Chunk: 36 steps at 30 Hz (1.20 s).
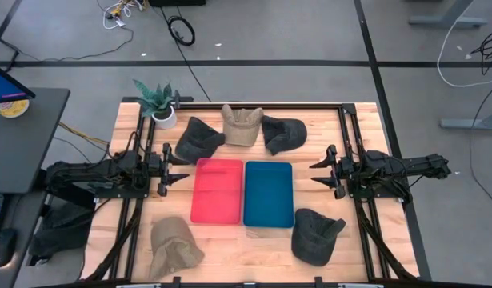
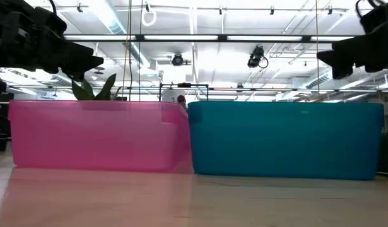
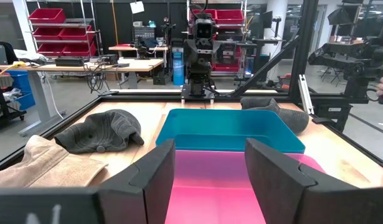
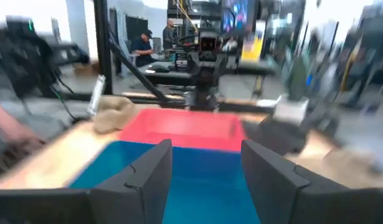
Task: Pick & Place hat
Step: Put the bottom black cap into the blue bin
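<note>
Several hats lie flat on the wooden table. At the far side are a dark grey one (image 1: 199, 138), a tan one (image 1: 242, 125) and a dark one (image 1: 283, 134). Near the front edge lie a tan one (image 1: 174, 246) and a dark grey one (image 1: 315, 235). A pink bin (image 1: 218, 190) and a blue bin (image 1: 268, 194) stand side by side mid-table. My left gripper (image 1: 178, 166) (image 3: 210, 174) hovers open at the pink bin's left. My right gripper (image 1: 318, 173) (image 4: 207, 174) hovers open at the blue bin's right. Neither has anything between its fingers.
A potted plant (image 1: 159, 102) stands at the far left corner. Black frame rails (image 1: 350, 136) run along the table's sides. A person's hand (image 4: 10, 134) shows at the right wrist view's edge, on the table's near right side. Bare wood (image 1: 246, 252) lies between the two near hats.
</note>
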Available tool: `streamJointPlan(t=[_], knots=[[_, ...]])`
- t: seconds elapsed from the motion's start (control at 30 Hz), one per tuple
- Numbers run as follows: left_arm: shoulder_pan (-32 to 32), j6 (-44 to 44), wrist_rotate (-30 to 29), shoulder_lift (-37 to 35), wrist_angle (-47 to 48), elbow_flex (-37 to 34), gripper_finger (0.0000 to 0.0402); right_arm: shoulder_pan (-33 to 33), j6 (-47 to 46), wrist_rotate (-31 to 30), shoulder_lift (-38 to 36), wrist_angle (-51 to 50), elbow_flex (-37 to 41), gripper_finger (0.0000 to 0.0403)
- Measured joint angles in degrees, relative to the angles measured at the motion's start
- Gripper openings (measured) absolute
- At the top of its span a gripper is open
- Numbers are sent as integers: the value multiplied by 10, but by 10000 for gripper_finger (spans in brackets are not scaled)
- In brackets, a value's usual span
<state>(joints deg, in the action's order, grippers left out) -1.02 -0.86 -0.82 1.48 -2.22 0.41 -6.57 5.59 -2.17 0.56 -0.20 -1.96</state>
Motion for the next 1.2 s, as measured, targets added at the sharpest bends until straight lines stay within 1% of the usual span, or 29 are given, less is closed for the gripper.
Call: streamJointPlan(t=[0.1, 0.17, 0.23, 0.33, 0.4, 0.53, 0.8, 0.9, 1.03, 1.1, 1.2], knots=[[0, 0, 0, 0, 0, 0, 197, 0, 78, -1, 0, 36, 0, 197], [0, 0, 0, 0, 0, 0, 197, 0, 125, -2, 0, 81, 0, 197], [0, 0, 0, 0, 0, 0, 197, 0, 160, -2, 0, 144, 0, 197], [0, 0, 0, 0, 0, 0, 197, 0, 174, -1, 0, 263, 0, 197], [0, 0, 0, 0, 0, 0, 197, 0, 170, -1, 0, 340, 0, 197], [0, 0, 0, 0, 0, 0, 197, 0, 143, 0, 0, 460, 0, 197], [0, 0, 0, 0, 0, 0, 197, 0, 6, 2, 0, 613, 0, 197], [0, 0, 0, 0, 0, 0, 197, 0, 11, 2, 0, 642, 0, 197], [0, 0, 0, 0, 0, 0, 197, 0, 7, 14, 0, 632, -14, 197], [0, 0, 0, 0, 0, 0, 197, 0, -7, 50, 0, 623, -30, 197], [0, 0, 0, 0, 0, 0, 197, 0, -24, 140, 0, 587, -73, 197]])
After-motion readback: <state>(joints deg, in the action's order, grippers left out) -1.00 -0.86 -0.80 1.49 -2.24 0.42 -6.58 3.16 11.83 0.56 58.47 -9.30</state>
